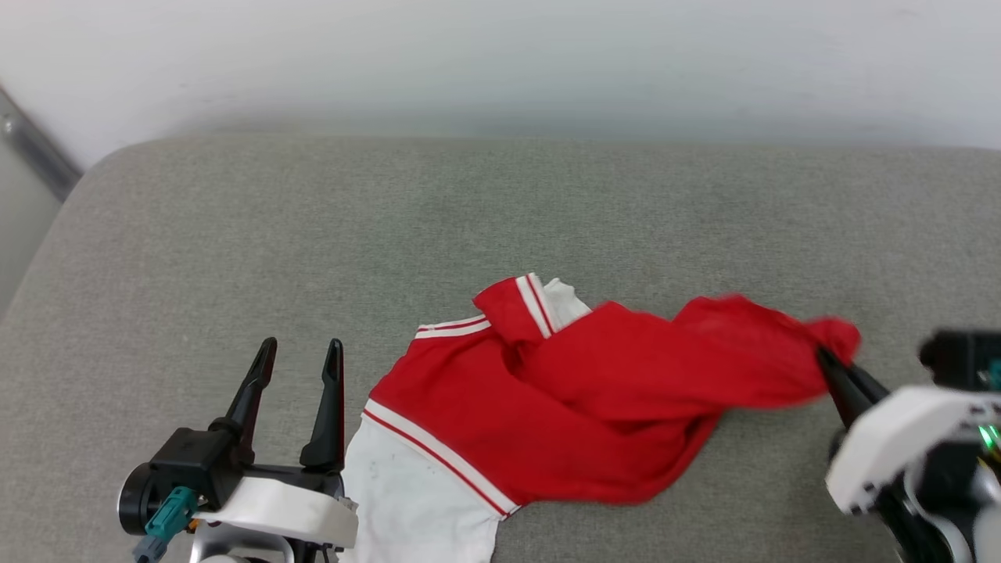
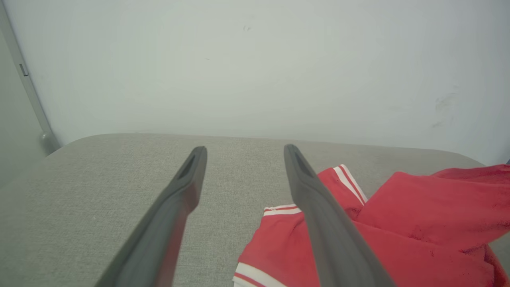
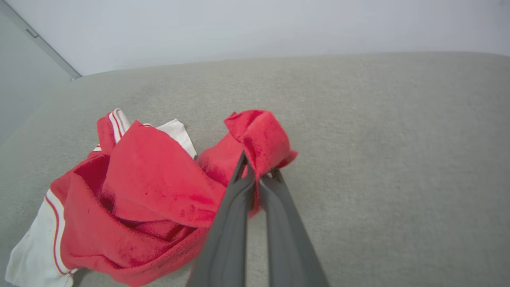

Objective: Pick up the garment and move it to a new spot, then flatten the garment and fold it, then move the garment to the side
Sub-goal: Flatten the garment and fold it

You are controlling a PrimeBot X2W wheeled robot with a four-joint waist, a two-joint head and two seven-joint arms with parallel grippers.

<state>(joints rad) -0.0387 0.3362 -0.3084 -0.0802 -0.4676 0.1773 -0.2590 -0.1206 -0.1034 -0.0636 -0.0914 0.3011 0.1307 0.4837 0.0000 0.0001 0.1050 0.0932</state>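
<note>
Shirt (image 1: pixel 594 407): bright red. Sleeve (image 1: pixel 407 493): white, with red-and-white striped trim. Cushion (image 1: pixel 313 219): light grey, fine woven texture. Wall (image 1: pixel 500 55): plain off-white. Left gripper (image 1: pixel 303 342) and right gripper (image 1: pixel 825 360): black-fingered, white shells. Plug (image 1: pixel 170 512) on left one: teal.

You lose the garment (image 1: pixel 594 391)'s white sleeve at the head view's bottom edge; its red right end is blurred, and the right gripper (image 1: pixel 823 359)'s body is cropped at lower right.

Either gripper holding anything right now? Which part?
The right gripper is shut on the garment, pinching a bunched red edge at its right-hand end. The left gripper is open and holds nothing.
</note>
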